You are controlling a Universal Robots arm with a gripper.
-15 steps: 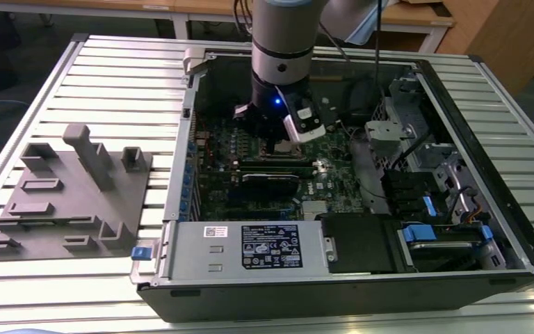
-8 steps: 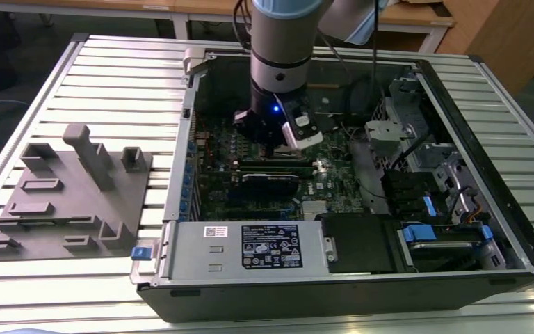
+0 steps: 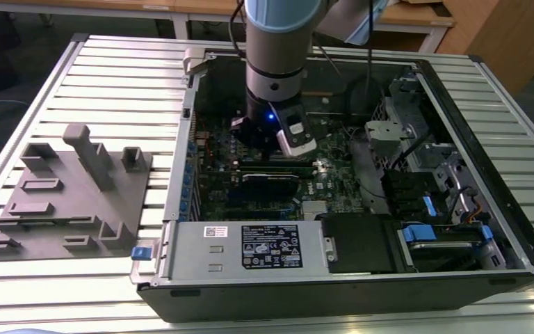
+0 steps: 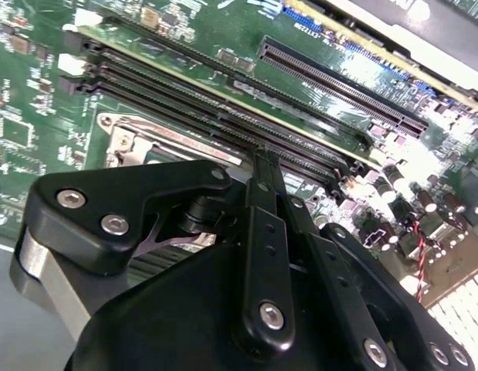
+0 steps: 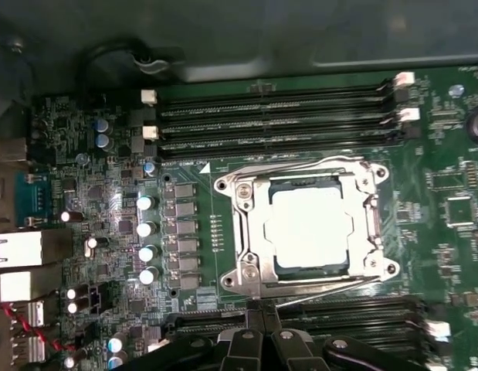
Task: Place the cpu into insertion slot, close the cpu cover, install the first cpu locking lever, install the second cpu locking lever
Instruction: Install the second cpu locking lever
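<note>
**CPU seated under its cover, end effector closed at the socket edge**

In the first wrist view the cpu (image 5: 310,227), pale and square, lies in the insertion slot (image 5: 285,270) with the cpu cover (image 5: 247,226) down around it. The end effector (image 5: 261,308) hangs at the socket's edge, fingers pressed together on nothing. In the exterior view the open computer case (image 3: 489,90) on the slatted worktop (image 3: 109,62) contains the green motherboard (image 3: 220,174); its white stickers are unreadable. A grey fixture block (image 3: 63,202) sits beside the case.
</note>
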